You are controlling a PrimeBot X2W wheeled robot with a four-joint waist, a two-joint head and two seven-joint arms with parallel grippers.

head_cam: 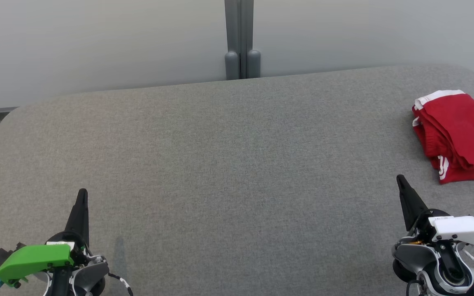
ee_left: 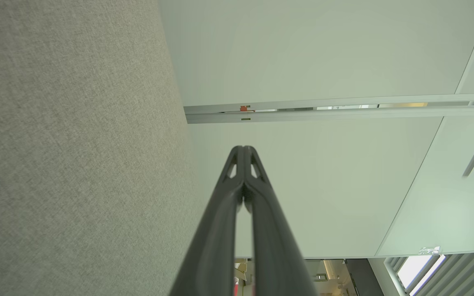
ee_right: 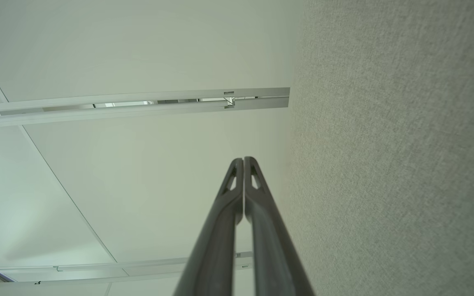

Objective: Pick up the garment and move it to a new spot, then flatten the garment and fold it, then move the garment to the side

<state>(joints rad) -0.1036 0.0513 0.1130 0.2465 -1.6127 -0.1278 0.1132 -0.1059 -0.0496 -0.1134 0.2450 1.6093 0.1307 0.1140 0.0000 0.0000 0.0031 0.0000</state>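
The garment [head_cam: 461, 133] is red with white trim and lies folded in a compact pile at the far right of the grey padded table [head_cam: 220, 164], partly cut off by the frame edge. My left gripper [head_cam: 82, 193] rests at the lower left, shut, with nothing between its fingers; its tips [ee_left: 243, 149] meet in the left wrist view. My right gripper [head_cam: 400, 178] sits at the lower right, shut and empty, a short way in front of and left of the garment. In the right wrist view its dark fingers [ee_right: 243, 159] press together.
Pale wall panels [head_cam: 97, 41] stand behind the table, with a grey vertical post [head_cam: 240, 39] at the back centre. The table's rounded far corners and back edge run along the wall.
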